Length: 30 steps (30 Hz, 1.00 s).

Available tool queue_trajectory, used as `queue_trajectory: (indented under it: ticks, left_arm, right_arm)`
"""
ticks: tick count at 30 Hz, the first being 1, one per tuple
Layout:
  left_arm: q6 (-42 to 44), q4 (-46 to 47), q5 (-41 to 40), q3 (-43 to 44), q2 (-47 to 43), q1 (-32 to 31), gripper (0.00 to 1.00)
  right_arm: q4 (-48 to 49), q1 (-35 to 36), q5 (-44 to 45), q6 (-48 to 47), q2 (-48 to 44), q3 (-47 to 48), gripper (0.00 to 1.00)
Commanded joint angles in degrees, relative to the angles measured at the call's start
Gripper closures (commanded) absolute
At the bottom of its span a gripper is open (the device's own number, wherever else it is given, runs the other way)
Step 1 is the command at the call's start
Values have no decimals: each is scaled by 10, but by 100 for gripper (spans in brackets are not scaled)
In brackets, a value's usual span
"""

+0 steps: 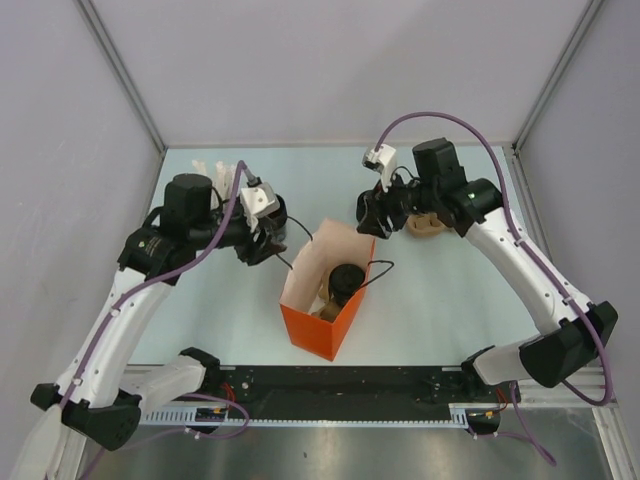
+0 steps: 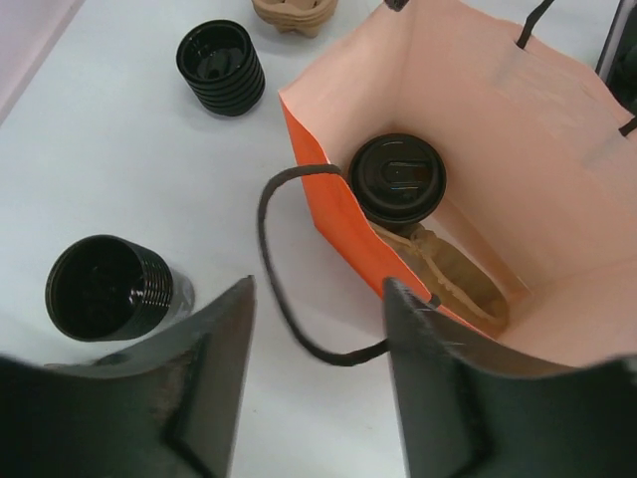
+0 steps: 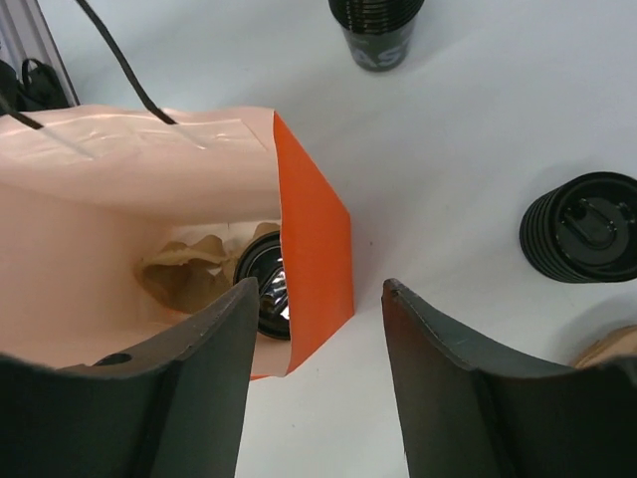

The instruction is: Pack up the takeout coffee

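**Materials and finish, quick pass**

Bag (image 2: 333, 219): paper, matt orange outside, pale peach inside, lightly creased.
Handle cord (image 2: 267, 239): black, dull, thin.
Takeout coffee (image 2: 396, 179): black plastic lid, glossy, moulded ridges.
Tan fibre cup carrier beside it: moulded, rough, matt.
Near ribbed cup (image 2: 105, 287): black, grooved wall, shiny inside.
Far ribbed cup (image 2: 221, 62): same finish.
Tray (image 2: 294, 12): tan moulded fibre, rough.
Tabletop (image 2: 119, 169): smooth, matt, pale.
Left hand (image 2: 317, 299): fingers (image 2: 214, 368) hard black plastic, matt, scuffed grey.
Right hand (image 3: 318, 299): same plastic, slight sheen.
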Motion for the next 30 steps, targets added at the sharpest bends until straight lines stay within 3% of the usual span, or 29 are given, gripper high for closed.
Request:
queue_trajectory:
  ticks: [1, 2, 5, 8, 9, 12, 18, 30]
  left_arm:
    - [-8, 38, -24, 19, 16, -20, 49]
    - [-10, 40, -27, 20, 19, -20, 58]
    - [-10, 49, -37, 25, 25, -21, 72]
    - [-13, 60, -52, 25, 26, -21, 84]
    - [-14, 62, -56, 25, 26, -21, 87]
    - [-16, 71, -72, 25, 29, -21, 98]
    - [-19, 102, -108, 30, 40, -22, 100]
    - [1, 105, -122, 165, 115, -53, 100]
  right_arm:
    - [-16, 22, 16, -14, 18, 13, 45]
    - [-16, 24, 27, -14, 22, 13, 47]
    - [-15, 30, 33, -12, 33, 13, 57]
    - [-12, 26, 19, -4, 36, 15, 75]
    - [-13, 25, 15, 1, 36, 17, 85]
    - [-11, 14, -5, 15, 34, 20, 100]
    - [-20, -7, -32, 50, 26, 33, 100]
    - [-29, -38, -26, 67, -42, 70, 100]
